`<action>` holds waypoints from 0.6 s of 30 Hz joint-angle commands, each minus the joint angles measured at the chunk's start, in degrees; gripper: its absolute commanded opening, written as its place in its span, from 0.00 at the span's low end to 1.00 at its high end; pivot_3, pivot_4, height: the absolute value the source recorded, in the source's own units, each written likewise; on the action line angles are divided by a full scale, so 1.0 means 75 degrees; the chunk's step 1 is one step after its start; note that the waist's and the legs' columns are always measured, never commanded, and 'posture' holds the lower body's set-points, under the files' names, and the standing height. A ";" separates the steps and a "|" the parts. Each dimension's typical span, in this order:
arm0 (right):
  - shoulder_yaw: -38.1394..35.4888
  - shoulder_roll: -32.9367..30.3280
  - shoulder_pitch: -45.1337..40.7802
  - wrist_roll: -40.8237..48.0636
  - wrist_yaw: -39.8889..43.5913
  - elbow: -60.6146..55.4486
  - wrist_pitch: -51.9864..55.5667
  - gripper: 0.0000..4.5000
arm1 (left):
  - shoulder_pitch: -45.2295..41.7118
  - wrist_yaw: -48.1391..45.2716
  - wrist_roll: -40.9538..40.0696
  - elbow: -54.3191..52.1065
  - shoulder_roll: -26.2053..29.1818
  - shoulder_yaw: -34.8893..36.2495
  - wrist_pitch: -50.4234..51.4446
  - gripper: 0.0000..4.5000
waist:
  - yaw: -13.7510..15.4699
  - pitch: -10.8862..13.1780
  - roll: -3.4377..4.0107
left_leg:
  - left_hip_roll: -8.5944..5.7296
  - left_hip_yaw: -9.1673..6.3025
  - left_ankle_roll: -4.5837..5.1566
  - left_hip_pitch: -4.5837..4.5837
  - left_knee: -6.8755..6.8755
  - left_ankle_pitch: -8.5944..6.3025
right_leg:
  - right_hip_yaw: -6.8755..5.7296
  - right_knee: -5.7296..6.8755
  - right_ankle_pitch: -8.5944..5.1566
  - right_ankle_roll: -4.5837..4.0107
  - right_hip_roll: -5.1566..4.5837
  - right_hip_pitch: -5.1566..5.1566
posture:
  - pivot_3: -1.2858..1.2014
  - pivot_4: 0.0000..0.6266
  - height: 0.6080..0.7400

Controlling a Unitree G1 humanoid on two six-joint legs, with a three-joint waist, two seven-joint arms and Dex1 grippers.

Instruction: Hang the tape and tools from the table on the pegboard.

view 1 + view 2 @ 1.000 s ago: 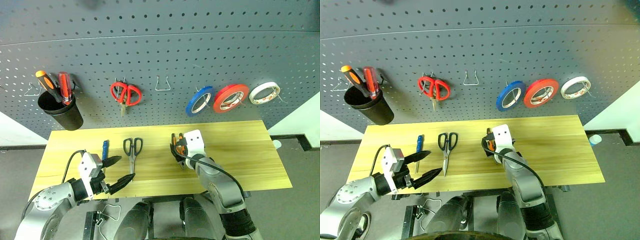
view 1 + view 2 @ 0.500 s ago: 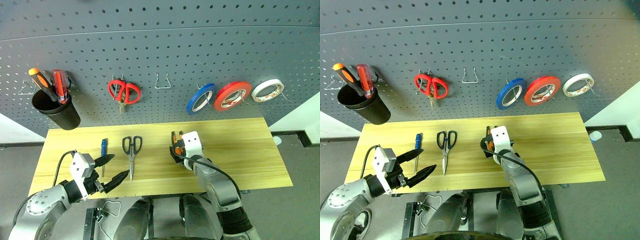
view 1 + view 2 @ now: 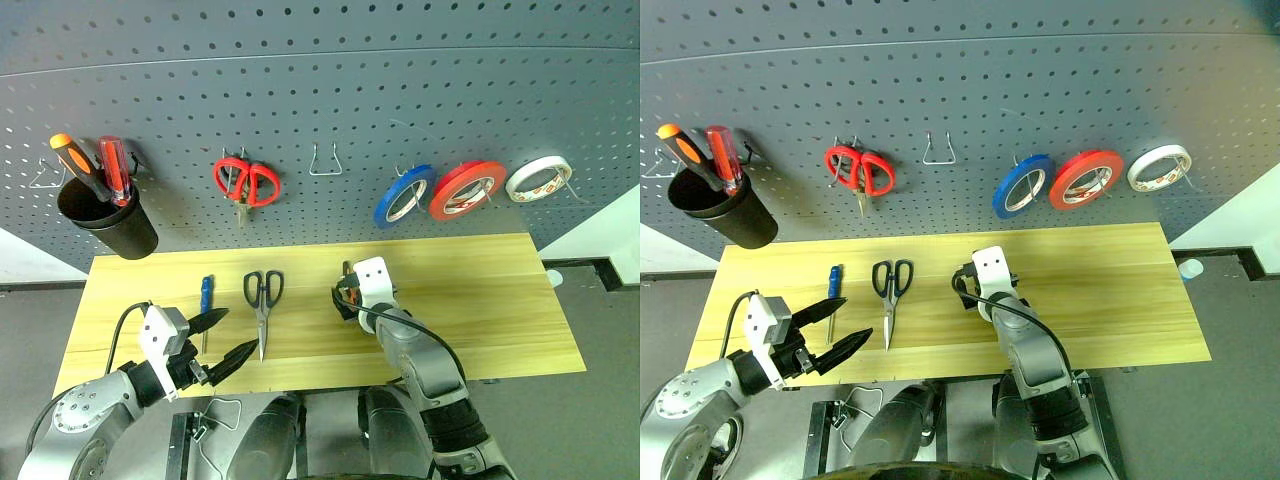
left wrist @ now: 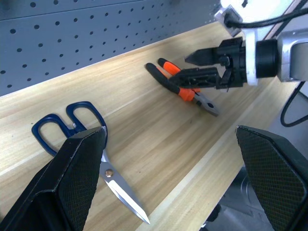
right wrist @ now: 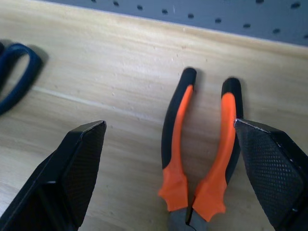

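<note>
On the wooden table [image 3: 500, 290], the right gripper [image 4: 204, 67] hung low over the orange-and-black pliers [image 5: 202, 159], its 2 black fingers spread wide to either side of the handles and pinching nothing. Near the table's front edge, the left gripper [image 3: 225, 340] was also spread and empty, close to the tip of the dark-handled scissors [image 3: 263, 296], with the small blue-handled screwdriver [image 3: 207, 295] lying just beside them. Up on the grey pegboard [image 3: 320, 90], the red-orange tape [image 3: 465, 190] hung on a hook between a blue roll [image 3: 404, 196] and a white roll [image 3: 538, 179].
</note>
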 commanded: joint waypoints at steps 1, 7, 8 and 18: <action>-0.0043 0.0148 -0.0066 -0.0061 -0.0106 -0.0010 -0.0162 0.99 | 0.0136 -0.0044 -0.0094 -0.0236 0.0015 0.0113 -0.0054 1.00 | -0.0002 0.0003 0.0001 | 0.0000 0.0000 -0.0001 -0.0011 0.0000 0.0001 | 0.0000 0.0000 0.0000 0.0000 0.0000 -0.0010 | 0.56 0.49 1.00; -0.0039 0.0216 -0.0077 -0.0080 -0.0125 0.0064 -0.0087 0.99 | 0.0153 -0.0034 -0.0101 -0.0257 0.0025 0.0109 -0.0038 1.00 | -0.0005 0.0005 0.0000 | 0.0001 -0.0001 -0.0005 -0.0092 0.0010 0.0003 | -0.0003 0.0008 0.0002 -0.0001 0.0000 -0.0088 | 0.56 0.49 1.00; -0.0021 0.0225 -0.0080 -0.0079 -0.0108 0.0070 -0.0062 0.99 | 0.0155 -0.0033 -0.0102 -0.0263 0.0025 0.0105 -0.0035 1.00 | -0.0006 0.0005 0.0000 | 0.0001 0.0000 -0.0005 -0.0093 0.0010 0.0003 | -0.0004 0.0006 0.0002 -0.0001 0.0000 -0.0088 | 0.56 0.49 1.00; -0.0070 0.0216 -0.0207 -0.0224 -0.0213 0.0359 0.0135 0.99 | 0.0195 -0.0008 -0.0128 -0.0325 0.0029 0.0113 0.0001 1.00 | -0.0003 0.0044 0.0002 | 0.0001 -0.0001 -0.0005 -0.0093 0.0009 0.0003 | -0.0005 0.0004 0.0001 -0.0001 0.0000 -0.0087 | 0.57 0.50 1.00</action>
